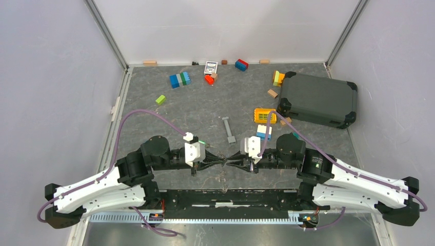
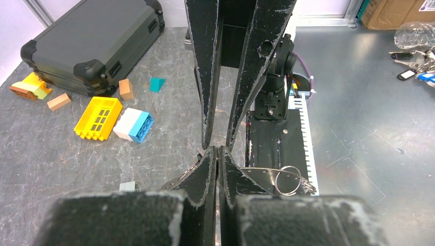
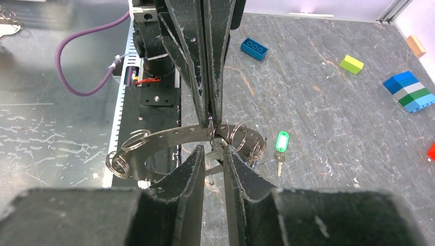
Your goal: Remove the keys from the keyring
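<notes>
One printed thing in view is a small card [image 1: 211,67] lying at the far side of the grey marbled desk [image 1: 205,107], and its print is too small to read.

The curved silver metal keyring [image 3: 169,136], a flat band hung with several small wire rings [image 3: 134,139], is held up over the desk's near edge, between the two arms. The left fingers [image 3: 216,77] are pressed together on the band's upper edge. The right fingers [image 3: 187,179] stand narrow, meeting them tip to tip, with silver metal of the keyring between their pads; whether a key is caught there too cannot be told.

In the right wrist view the band arcs across the line of the fingers, one end toward the arm bases and the other out over the desk.

A small silver key with a green head [image 3: 281,141] lies flat on the desk just beside that outer end. Its long axis runs parallel to the fingers, head toward the left arm. Whether it is joined to a ring cannot be told.
</notes>
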You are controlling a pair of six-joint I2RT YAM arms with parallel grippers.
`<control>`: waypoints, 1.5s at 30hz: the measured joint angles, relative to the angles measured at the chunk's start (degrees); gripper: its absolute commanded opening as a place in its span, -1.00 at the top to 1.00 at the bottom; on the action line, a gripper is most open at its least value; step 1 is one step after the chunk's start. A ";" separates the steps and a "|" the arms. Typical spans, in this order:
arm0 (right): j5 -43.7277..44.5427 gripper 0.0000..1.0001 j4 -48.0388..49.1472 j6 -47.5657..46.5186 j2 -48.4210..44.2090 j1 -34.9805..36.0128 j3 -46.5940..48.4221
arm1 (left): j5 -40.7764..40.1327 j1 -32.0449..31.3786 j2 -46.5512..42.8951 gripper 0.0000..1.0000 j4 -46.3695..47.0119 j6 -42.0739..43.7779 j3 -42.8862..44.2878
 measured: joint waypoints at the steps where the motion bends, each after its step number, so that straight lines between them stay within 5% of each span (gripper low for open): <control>1: 0.00 0.52 0.26 0.02 0.00 0.00 0.00 | 0.00 0.00 0.00 0.95 0.02 -0.04 0.00; 13: -0.07 0.56 2.03 0.02 1.29 0.00 -0.11 | 0.00 0.00 0.00 0.95 0.39 -0.37 -0.11; 25: -0.22 1.00 2.10 0.02 1.92 0.00 -0.52 | -0.04 0.00 -0.13 0.95 0.42 -0.37 -0.42; 36: -0.07 0.99 2.29 0.00 2.03 0.00 -0.72 | -0.04 0.00 -0.55 0.95 0.39 -0.39 -0.81; 40: -0.04 0.68 2.27 0.11 2.14 0.00 -0.72 | -0.04 0.00 -0.68 0.95 0.39 -0.39 -0.96; 45: 0.22 0.58 2.05 -0.04 1.81 0.00 -1.18 | 0.02 0.00 -1.05 0.95 0.85 -0.57 -1.01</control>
